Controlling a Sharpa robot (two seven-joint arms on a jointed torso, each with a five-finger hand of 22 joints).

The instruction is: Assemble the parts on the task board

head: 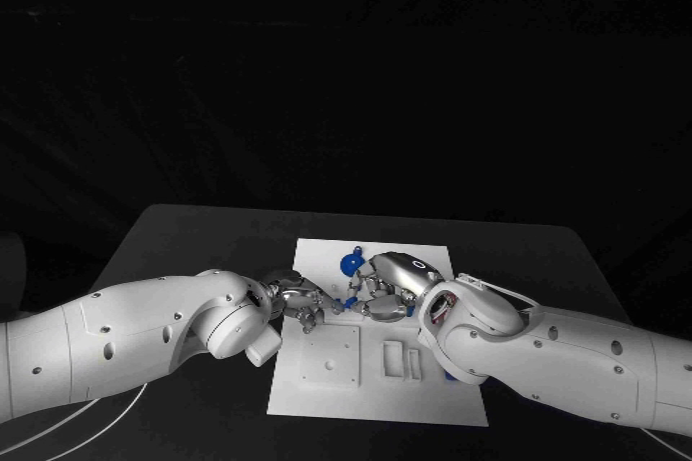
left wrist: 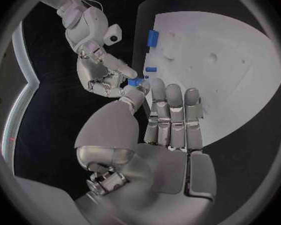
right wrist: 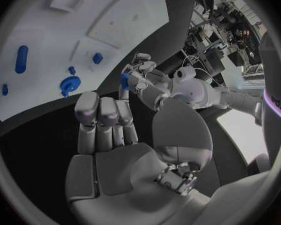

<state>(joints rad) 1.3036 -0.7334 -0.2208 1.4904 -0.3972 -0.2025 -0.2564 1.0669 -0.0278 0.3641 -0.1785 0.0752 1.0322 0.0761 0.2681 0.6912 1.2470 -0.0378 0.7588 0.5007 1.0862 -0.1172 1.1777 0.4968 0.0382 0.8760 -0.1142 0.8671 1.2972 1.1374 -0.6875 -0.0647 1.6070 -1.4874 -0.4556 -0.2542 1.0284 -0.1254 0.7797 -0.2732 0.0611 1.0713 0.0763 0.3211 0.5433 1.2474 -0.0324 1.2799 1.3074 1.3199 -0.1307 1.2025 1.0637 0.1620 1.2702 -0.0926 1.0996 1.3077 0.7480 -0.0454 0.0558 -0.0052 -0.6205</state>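
Left robot hand point(head: 299, 303) and right robot hand point(head: 387, 286) meet fingertip-to-fingertip, the right one pinching one small blue part point(left wrist: 135, 81)

Hands crowd the middle of the task board point(head: 378, 381), covering much of what lies there.

From above, the right hand point(head: 392, 286) and left hand point(head: 296, 303) meet over the board and hide its surface beneath them; a blue part point(head: 351, 264) peeks out behind the right hand, its shape mostly covered. A small blue piece point(head: 342, 303) between the two hands is too tiny to identify, and the right hand's fingertips pinch it. The right forearm covers the board's right edge. The tabletop point(head: 202, 241) fades into darkness at its far side.
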